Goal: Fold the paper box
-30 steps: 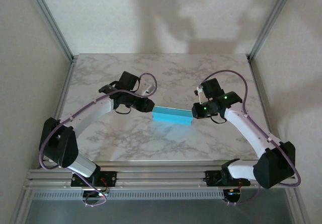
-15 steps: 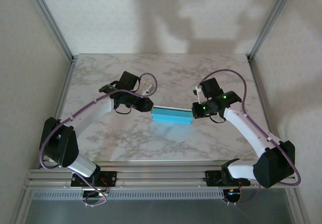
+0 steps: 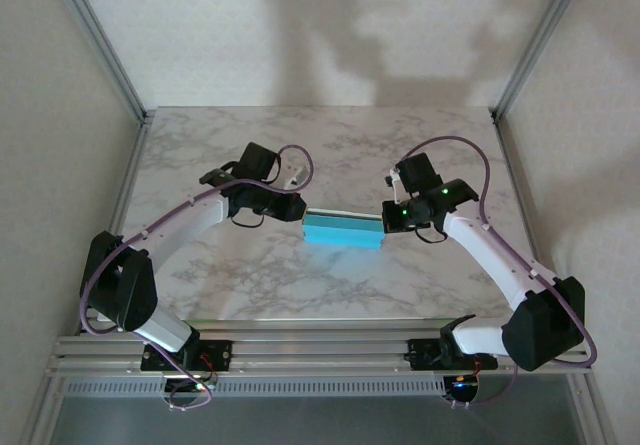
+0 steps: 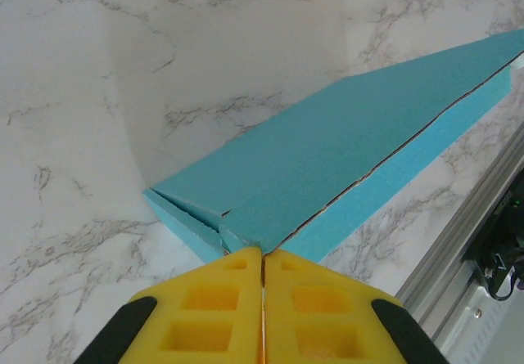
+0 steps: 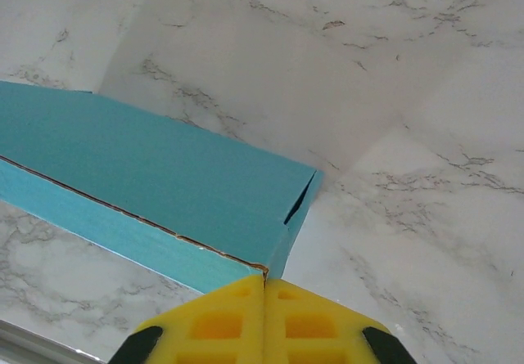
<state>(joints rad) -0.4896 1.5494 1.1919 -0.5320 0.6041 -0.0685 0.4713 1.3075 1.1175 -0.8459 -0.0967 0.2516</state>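
A marble table (image 3: 200, 155) held a turquoise box (image 3: 343, 230). The left gripper (image 4: 262, 258) and right gripper (image 5: 264, 286) each pinched a seam end, apparently to press the fold closed.

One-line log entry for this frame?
left gripper: shut on paper box end | right gripper: shut on opposite end | box: turquoise, spanning between grippers

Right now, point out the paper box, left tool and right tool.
paper box (image 3: 342, 230), top external view, middle of its turquoise face
left tool (image 4: 262, 253), left wrist view, between its fingertips
right tool (image 5: 264, 280), right wrist view, between its fingertips
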